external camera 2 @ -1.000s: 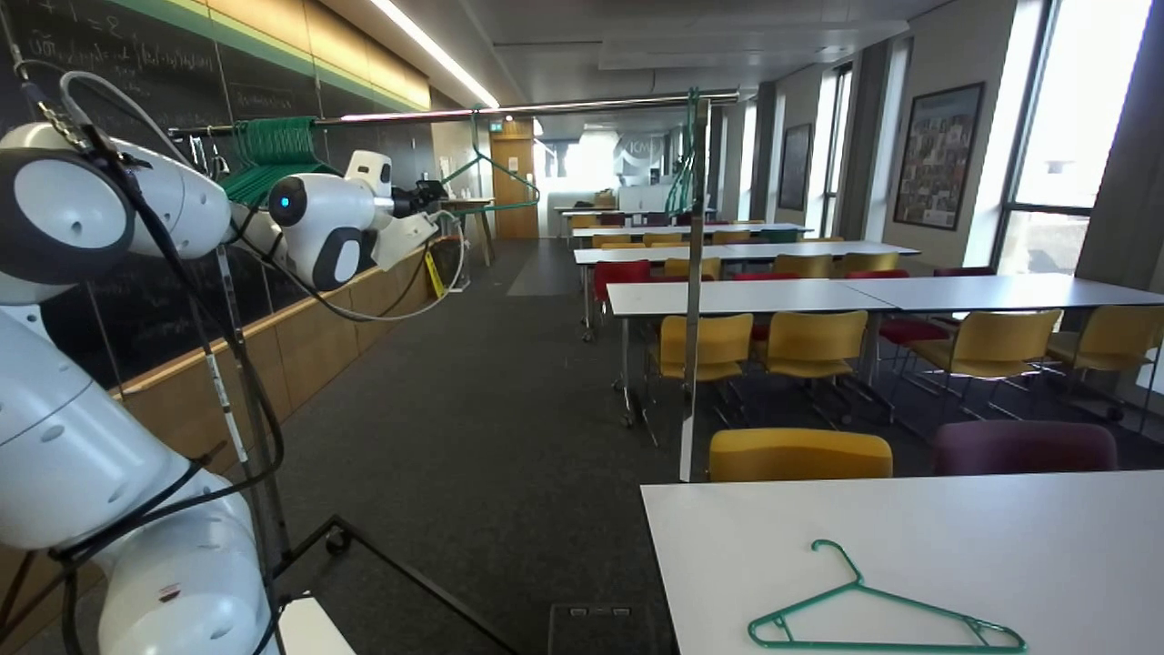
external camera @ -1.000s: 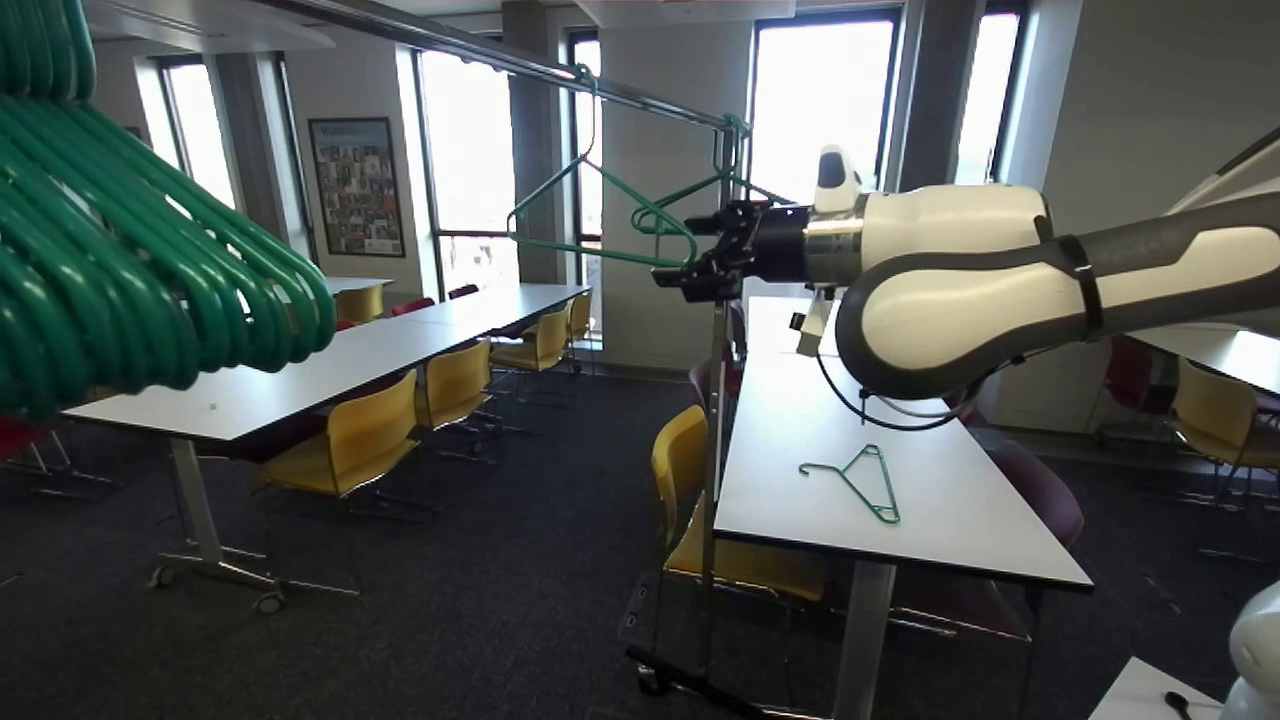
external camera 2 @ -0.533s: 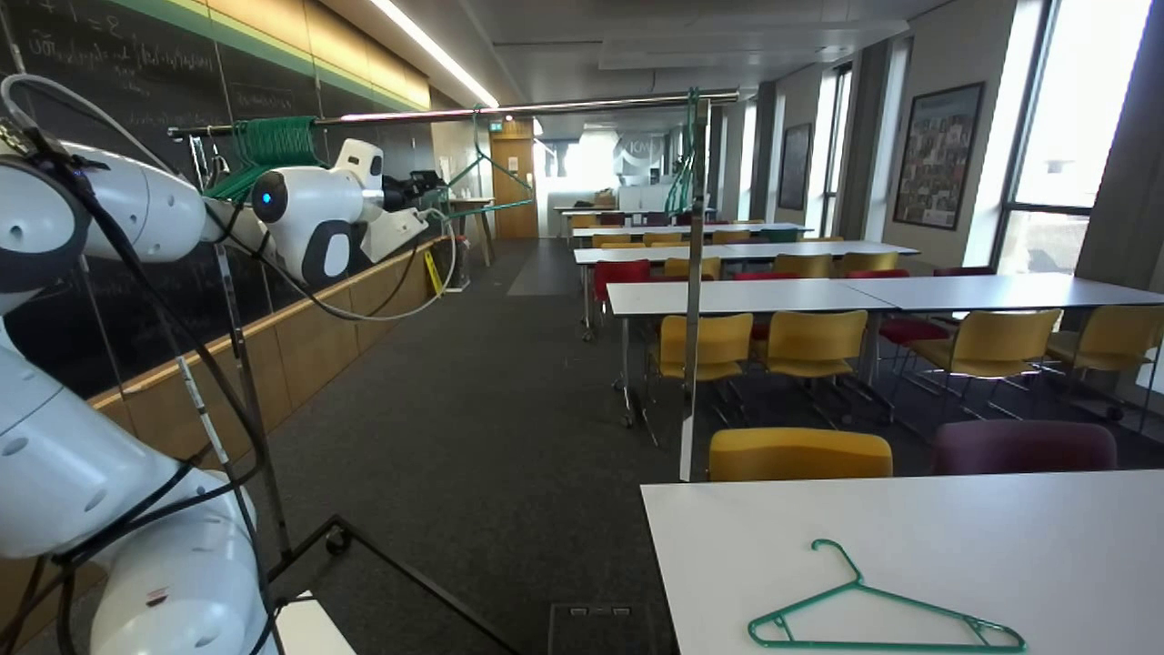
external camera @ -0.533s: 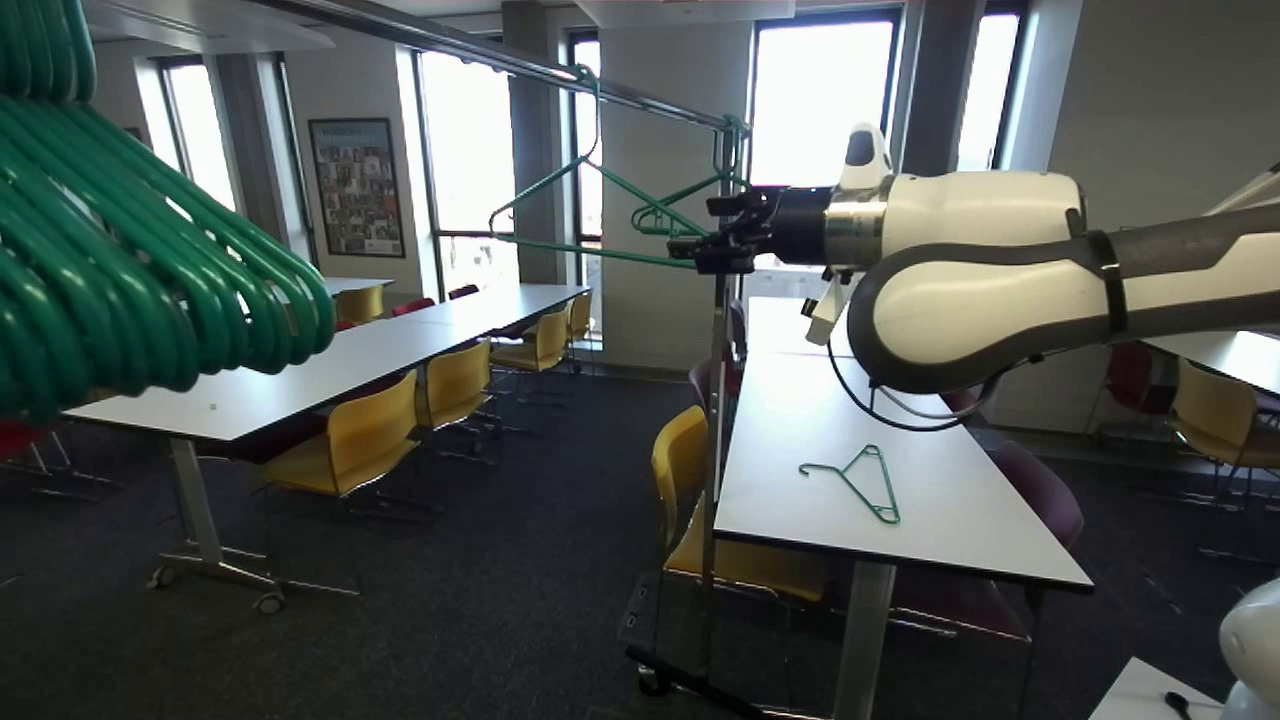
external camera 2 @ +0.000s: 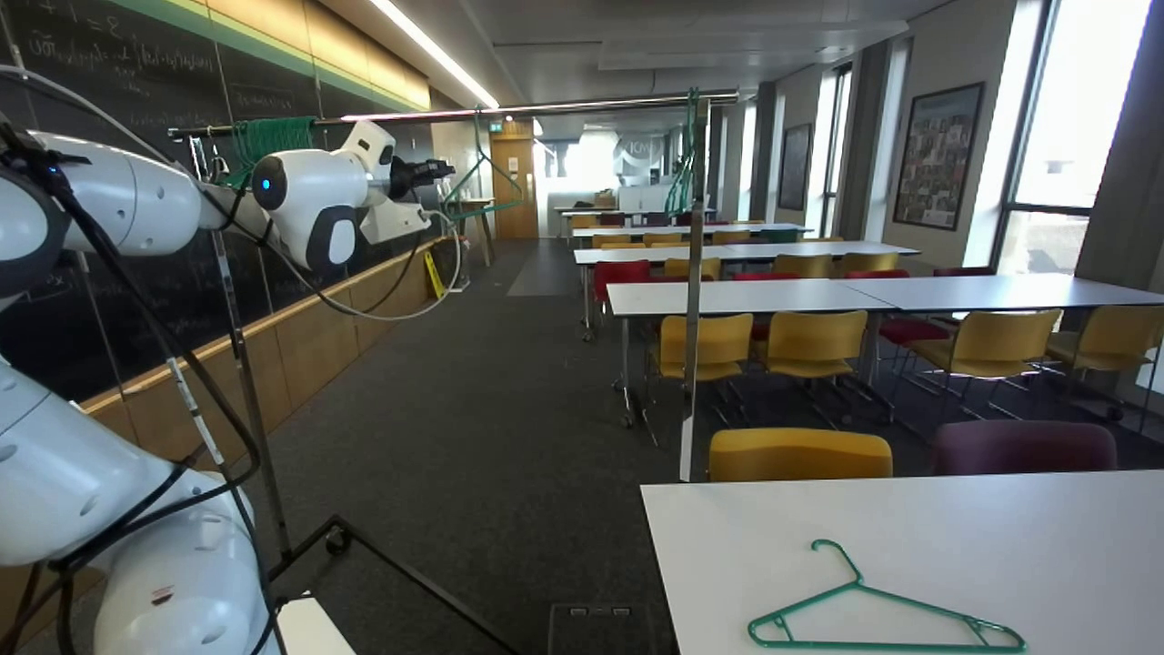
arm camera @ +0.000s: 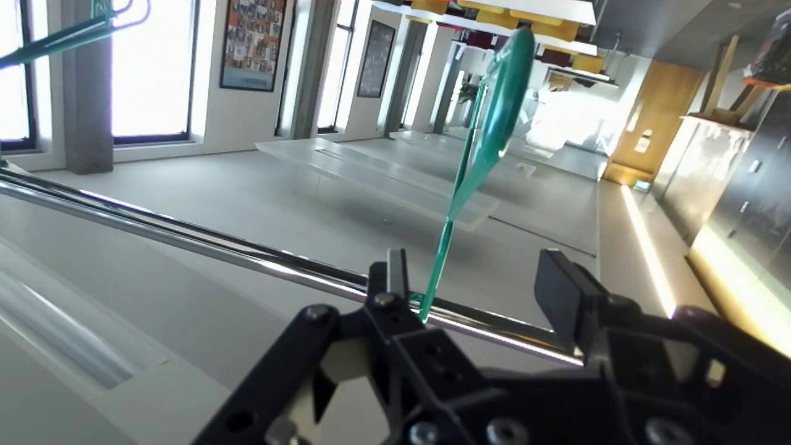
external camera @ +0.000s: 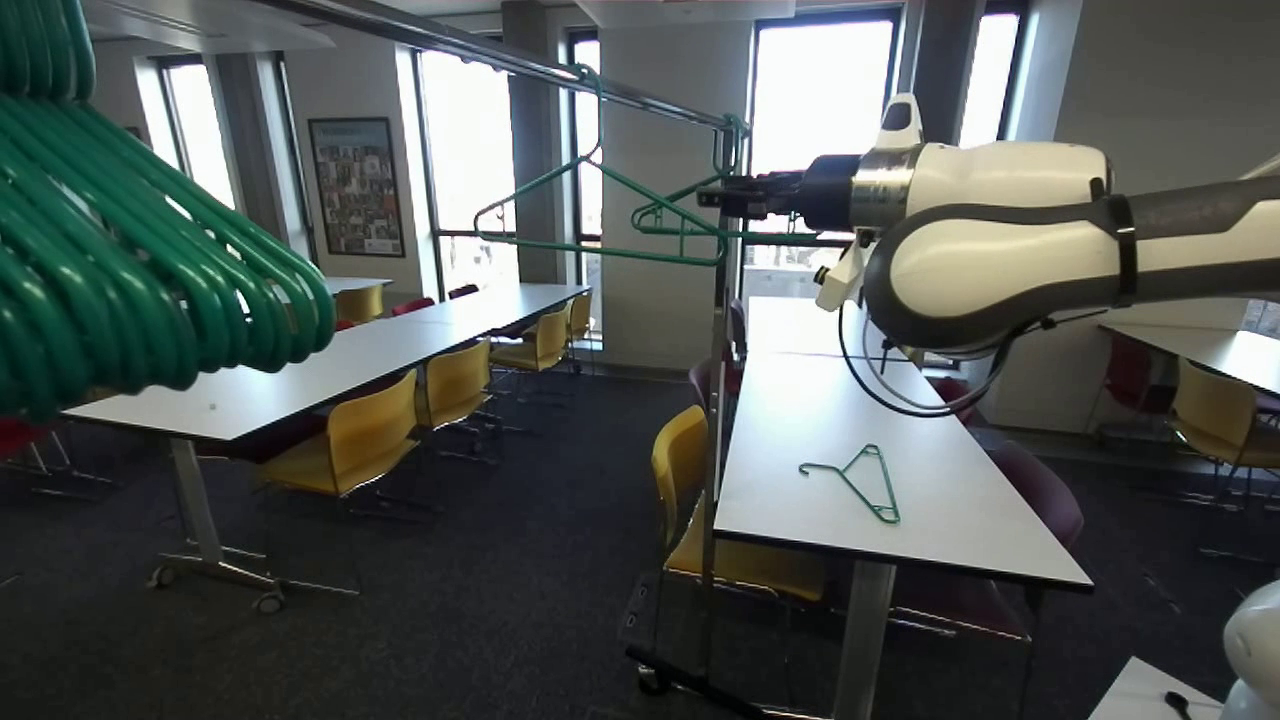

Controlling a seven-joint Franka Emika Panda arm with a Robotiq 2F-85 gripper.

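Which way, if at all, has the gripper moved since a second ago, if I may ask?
Yes. Judged against the rack's upright post in an exterior view, the gripper has moved upward and toward the picture's right.

You're seeing air between your gripper's (arm camera: 473,266) parted fingers, and the green coat hanger (arm camera: 497,120) is hanging just beyond that gap. Above and ahead, the metal rail (external camera 2: 591,105) is crossing the way up. In an exterior view, the coat hanger's lower corner is blocking the space just under your fingertips. Along the rail, a wide gap is lying between it and the hangers (external camera 2: 680,177) by the upright post (external camera 2: 695,273), while bunched hangers (external camera 2: 273,136) are crowding the opposite end. Beneath the arm (external camera 2: 314,191), a looped cable (external camera 2: 411,315) is taking up room.
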